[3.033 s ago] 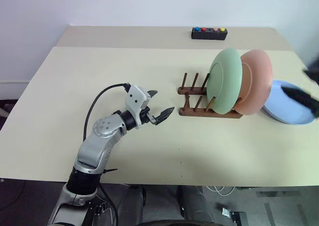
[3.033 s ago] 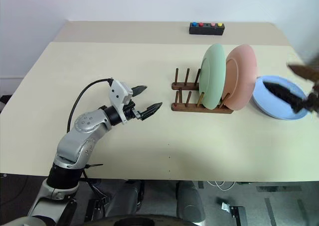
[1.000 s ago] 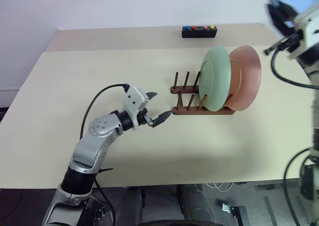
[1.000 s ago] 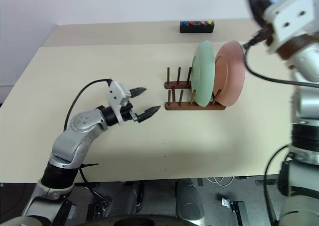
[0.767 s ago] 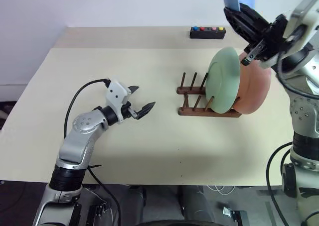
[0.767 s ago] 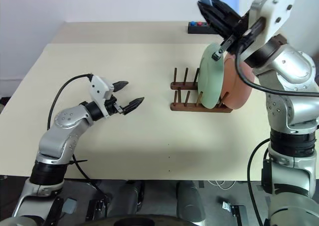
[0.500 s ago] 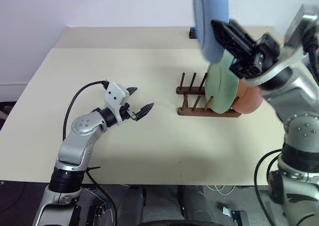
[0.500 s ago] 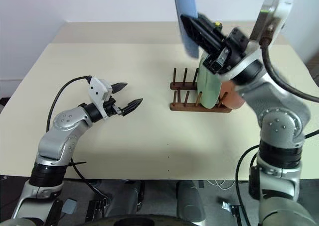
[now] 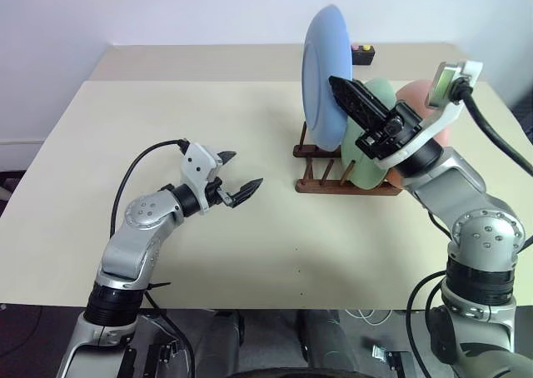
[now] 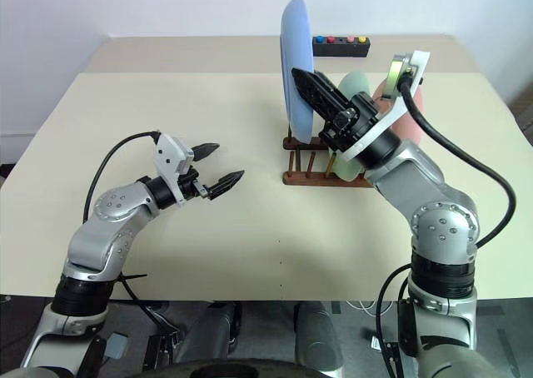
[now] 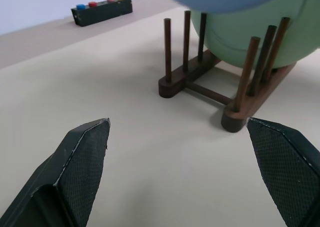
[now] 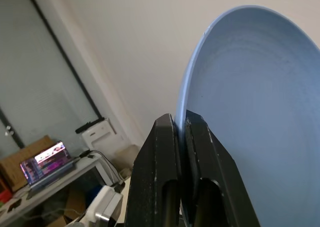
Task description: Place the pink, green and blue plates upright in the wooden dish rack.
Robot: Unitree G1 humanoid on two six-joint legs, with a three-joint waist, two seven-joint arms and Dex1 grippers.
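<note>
My right gripper point(image 9: 335, 83) is shut on the rim of the blue plate point(image 9: 325, 74) and holds it upright, on edge. The plate's lower edge hangs about level with the tops of the free pegs at the left end of the wooden dish rack point(image 9: 321, 182). In the rack's right half the green plate point(image 9: 366, 157) and, behind it, the pink plate point(image 9: 414, 95) stand upright. My left gripper point(image 9: 243, 169) hovers open over the table point(image 9: 166, 111), left of the rack and pointing at it, with nothing between its fingers. The left wrist view shows the rack point(image 11: 200, 82) close ahead.
A black box with coloured buttons point(image 10: 341, 45) lies on the far table behind the rack. A black cable loops from my left wrist. The table's front edge runs close below both arms.
My right arm has picked up the blue plate from the table right of the rack and brought it to the left, on edge, over the free pegs. The left gripper has stayed put.
</note>
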